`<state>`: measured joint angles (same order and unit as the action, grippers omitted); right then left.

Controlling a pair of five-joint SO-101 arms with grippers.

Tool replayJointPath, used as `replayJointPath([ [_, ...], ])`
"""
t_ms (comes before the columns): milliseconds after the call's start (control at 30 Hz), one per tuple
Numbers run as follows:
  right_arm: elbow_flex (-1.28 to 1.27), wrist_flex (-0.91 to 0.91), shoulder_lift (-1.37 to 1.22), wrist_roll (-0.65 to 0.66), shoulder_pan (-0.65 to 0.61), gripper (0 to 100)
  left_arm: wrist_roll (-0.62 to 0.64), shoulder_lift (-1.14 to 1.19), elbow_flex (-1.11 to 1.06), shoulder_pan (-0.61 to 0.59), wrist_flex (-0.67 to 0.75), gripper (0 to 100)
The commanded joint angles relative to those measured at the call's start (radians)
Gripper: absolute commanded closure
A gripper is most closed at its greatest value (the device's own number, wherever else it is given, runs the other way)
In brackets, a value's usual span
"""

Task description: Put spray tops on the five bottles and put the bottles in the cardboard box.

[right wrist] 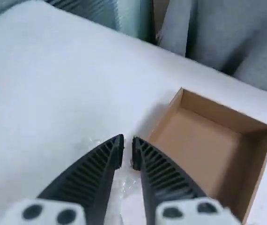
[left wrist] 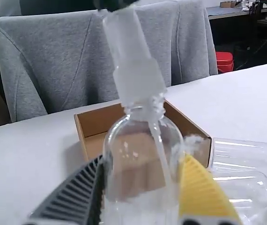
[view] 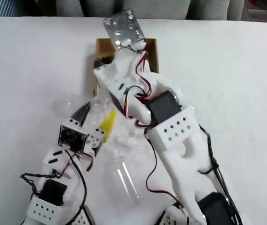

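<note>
A clear bottle [left wrist: 140, 154] stands upright between the dark and yellow fingers of my left gripper [left wrist: 142, 165], which is shut on it. A white spray top [left wrist: 134, 70] sits tilted on its neck, with its tube reaching down inside the bottle. My right gripper [left wrist: 114, 3] holds the spray top from above; its black fingers [right wrist: 107, 159] are almost together. The cardboard box [left wrist: 84, 136] stands open just behind the bottle. In the high view the left gripper [view: 95, 117] lies in front of the box [view: 103, 47], and the right arm [view: 171, 126] reaches over it.
More clear bottles lie on the table beside the held one [left wrist: 246, 176], and one lies between the arms [view: 126, 180]. The white table [view: 227, 70] spreads to both sides. Grey chairs [left wrist: 54, 70] stand beyond the far edge.
</note>
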<state>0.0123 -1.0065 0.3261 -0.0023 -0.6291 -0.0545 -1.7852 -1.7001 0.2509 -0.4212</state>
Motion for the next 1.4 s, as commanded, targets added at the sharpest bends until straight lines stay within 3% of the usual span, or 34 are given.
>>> replayJointPath([
  [0, 0.057, -0.09, 0.024, -0.006, -0.01, 98.2, 0.0, -0.022, 0.006, 0.008, 0.002, 97],
  [500, 0.029, -0.206, 0.11, -0.008, -0.015, 98.2, 0.0, -0.022, 0.006, 0.008, 0.005, 97],
  [767, 0.051, -0.061, 0.102, 0.0, -0.033, 98.2, 0.0, -0.022, 0.006, 0.008, 0.005, 97],
  [1100, 0.051, -0.058, 0.107, 0.0, -0.064, 98.2, 0.0, -0.022, 0.006, 0.008, 0.005, 97],
  [1367, 0.023, -0.191, 0.223, 0.0, 0.07, 98.2, 0.0, -0.022, 0.006, 0.007, 0.009, 97],
])
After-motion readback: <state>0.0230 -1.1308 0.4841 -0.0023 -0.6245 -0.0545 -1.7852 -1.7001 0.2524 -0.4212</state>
